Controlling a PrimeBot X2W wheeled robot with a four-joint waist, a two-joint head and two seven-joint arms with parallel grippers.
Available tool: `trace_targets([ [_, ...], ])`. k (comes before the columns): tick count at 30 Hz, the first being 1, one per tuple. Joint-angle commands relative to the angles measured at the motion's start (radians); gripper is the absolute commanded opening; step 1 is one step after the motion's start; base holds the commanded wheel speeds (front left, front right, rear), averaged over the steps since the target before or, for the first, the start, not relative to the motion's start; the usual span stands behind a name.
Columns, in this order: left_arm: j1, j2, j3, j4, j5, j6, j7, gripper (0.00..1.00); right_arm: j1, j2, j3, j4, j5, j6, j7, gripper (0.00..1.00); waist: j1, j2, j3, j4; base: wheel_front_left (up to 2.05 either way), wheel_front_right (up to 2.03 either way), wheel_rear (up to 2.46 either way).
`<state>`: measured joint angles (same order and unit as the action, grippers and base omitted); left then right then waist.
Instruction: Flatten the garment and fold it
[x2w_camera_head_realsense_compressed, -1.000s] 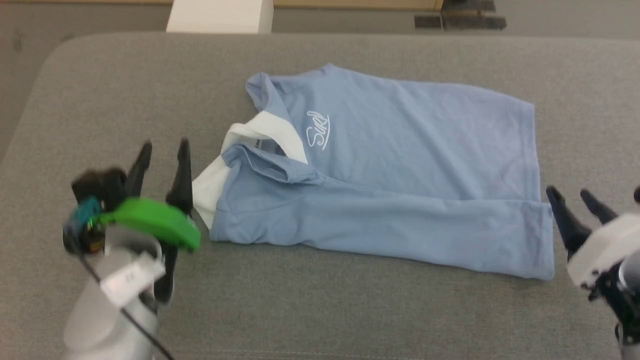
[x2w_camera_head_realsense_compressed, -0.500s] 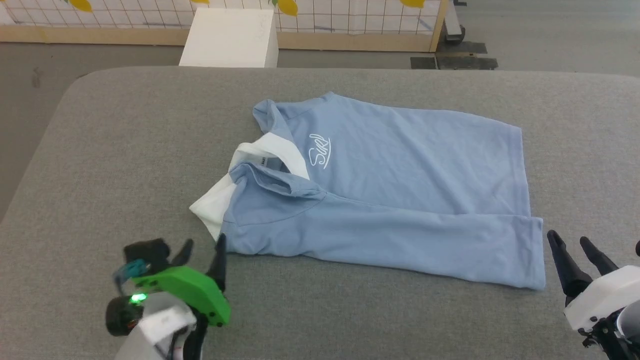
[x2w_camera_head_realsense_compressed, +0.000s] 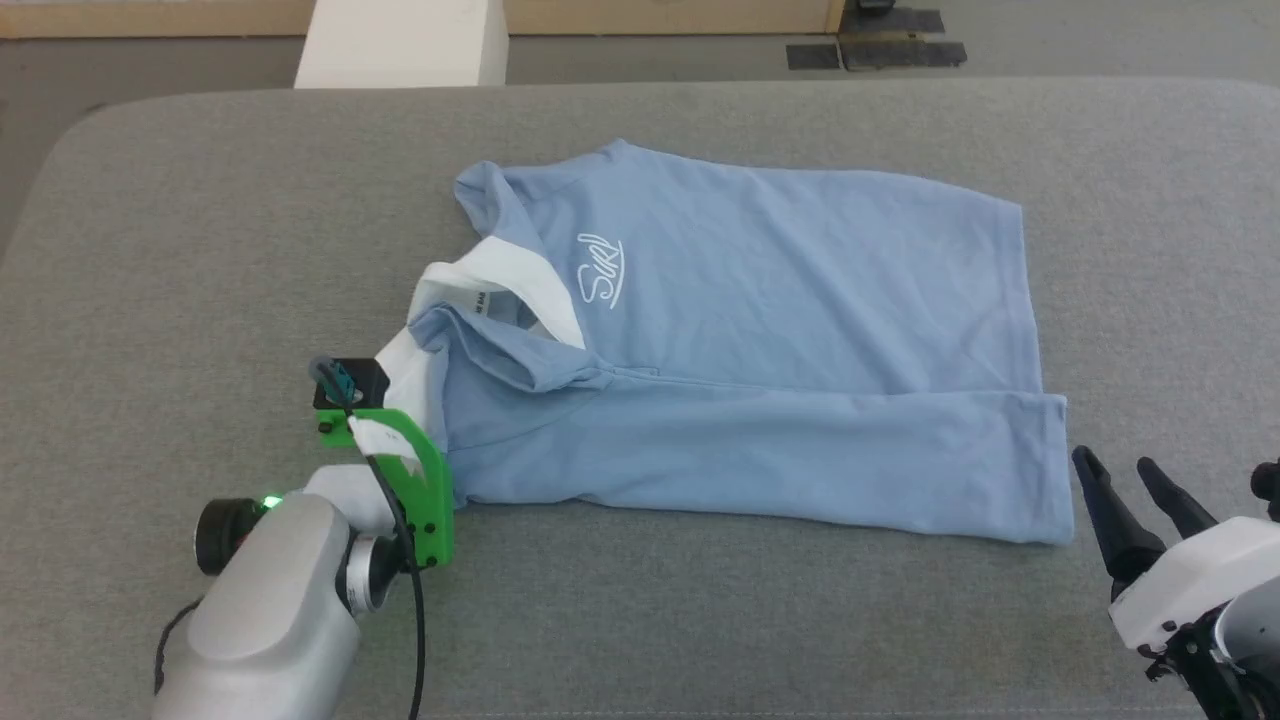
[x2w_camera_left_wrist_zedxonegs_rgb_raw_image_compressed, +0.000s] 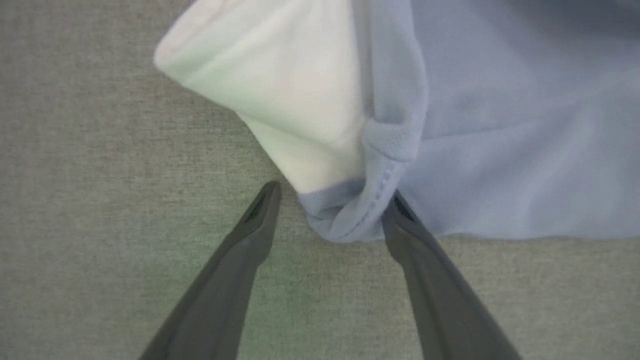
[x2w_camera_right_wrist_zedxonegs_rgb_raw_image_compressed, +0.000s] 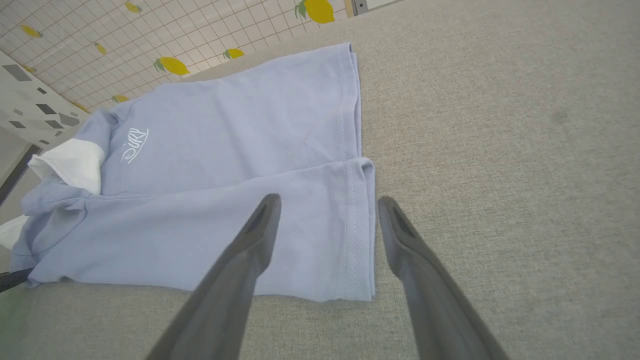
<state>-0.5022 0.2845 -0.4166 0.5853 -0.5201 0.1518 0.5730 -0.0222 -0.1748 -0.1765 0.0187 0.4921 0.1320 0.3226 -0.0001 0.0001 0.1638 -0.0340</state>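
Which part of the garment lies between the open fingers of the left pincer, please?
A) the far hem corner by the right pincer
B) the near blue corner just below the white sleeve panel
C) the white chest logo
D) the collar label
B: in the left wrist view the left pincer stands open, with the blue corner of the garment, just under the white sleeve panel, between its tips.
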Motion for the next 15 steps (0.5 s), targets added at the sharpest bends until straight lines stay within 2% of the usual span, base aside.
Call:
trace_targets([
  [1, 0.006, 0.010, -0.007, 0.030, 0.003, 0.012, 0.028, 1.00, -0.017, 0.000, 0.004, -0.004, 0.004, -0.001, 0.000, 1.00, 0.0001, -0.0001, 0.020, -0.020, 0.00, 0.00, 0.00],
  [2, 0.011, 0.009, -0.005, 0.040, -0.005, 0.015, 0.044, 0.91, -0.019, -0.001, 0.006, -0.004, 0.004, -0.001, 0.000, 1.00, 0.0001, -0.0001, 0.024, -0.022, 0.00, 0.00, 0.00],
  [3, 0.022, 0.001, 0.004, 0.046, -0.025, 0.016, 0.060, 0.38, -0.020, -0.005, 0.008, -0.005, -0.001, -0.001, -0.001, 1.00, 0.0001, -0.0001, 0.026, -0.023, 0.00, 0.00, 0.00],
  [4, 0.031, -0.004, 0.007, 0.049, -0.038, 0.012, 0.071, 0.08, -0.021, -0.008, 0.009, -0.006, -0.004, -0.001, -0.001, 1.00, 0.0001, -0.0001, 0.027, -0.023, 0.00, 0.00, 0.00],
  [5, 0.043, -0.009, 0.015, 0.048, -0.057, 0.005, 0.080, 0.00, -0.020, -0.013, 0.012, -0.006, -0.009, -0.001, 0.002, 1.00, 0.0001, -0.0001, 0.029, -0.022, 0.00, 0.00, 0.00],
  [10, 0.097, -0.027, 0.075, -0.011, -0.129, -0.003, 0.029, 0.00, -0.018, -0.044, 0.015, -0.016, -0.067, -0.001, 0.068, 1.00, 0.0001, -0.0001, 0.031, -0.006, 0.00, 0.00, 0.00],
  [15, 0.156, -0.032, 0.132, -0.135, -0.169, -0.006, -0.071, 0.00, -0.036, -0.042, -0.010, -0.020, -0.169, -0.001, 0.258, 1.00, 0.0001, -0.0001, 0.031, 0.014, 0.00, 0.00, 0.00],
])
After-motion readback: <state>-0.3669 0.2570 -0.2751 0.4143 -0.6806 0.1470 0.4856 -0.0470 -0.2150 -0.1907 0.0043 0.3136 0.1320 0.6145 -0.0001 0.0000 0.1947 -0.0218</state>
